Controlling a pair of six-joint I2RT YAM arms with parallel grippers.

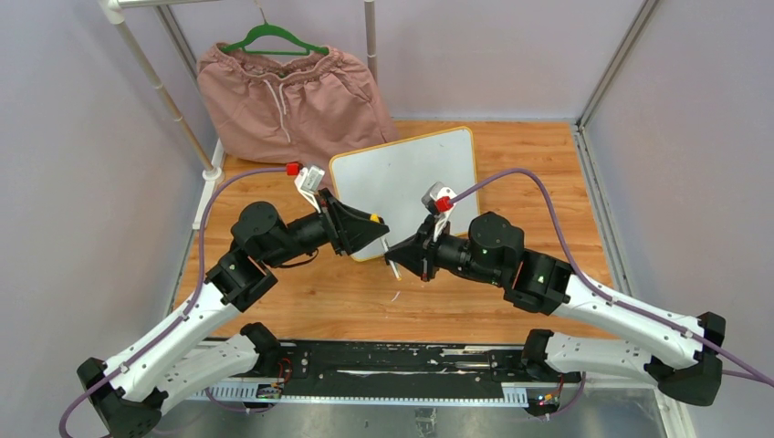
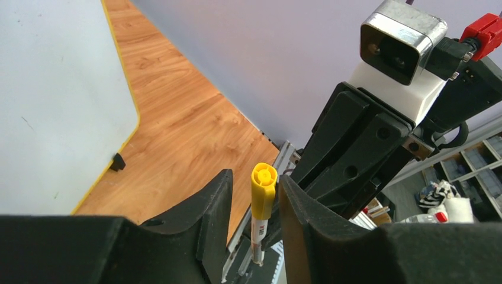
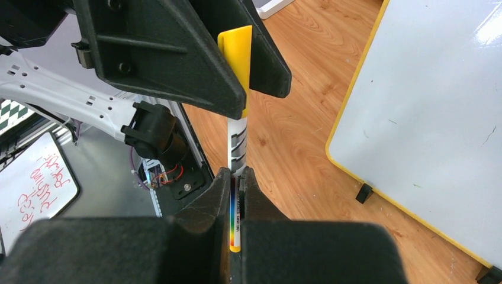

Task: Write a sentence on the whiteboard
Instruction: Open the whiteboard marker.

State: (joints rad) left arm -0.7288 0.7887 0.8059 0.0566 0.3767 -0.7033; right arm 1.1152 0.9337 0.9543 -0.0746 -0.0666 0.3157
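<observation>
The whiteboard (image 1: 406, 178) lies tilted on the wooden table, white with a yellow frame and small black clip feet (image 3: 364, 193). Its surface (image 2: 53, 100) is blank; no sentence shows on it. My right gripper (image 3: 237, 171) is shut on the white barrel of a marker (image 3: 238, 139) and holds it up above the table, near the board's front corner. The marker's yellow cap (image 2: 263, 188) stands between the fingers of my left gripper (image 2: 254, 177). Those jaws are open, with a gap on one side of the cap. The two grippers (image 1: 379, 228) (image 1: 408, 255) meet tip to tip.
Pink shorts (image 1: 292, 105) on a green hanger lean against the back wall beside a white rack pole (image 1: 169, 100). A black rail (image 1: 392, 360) runs along the table's near edge. Below the table's left side sits another small board with red scribbles (image 3: 38, 189).
</observation>
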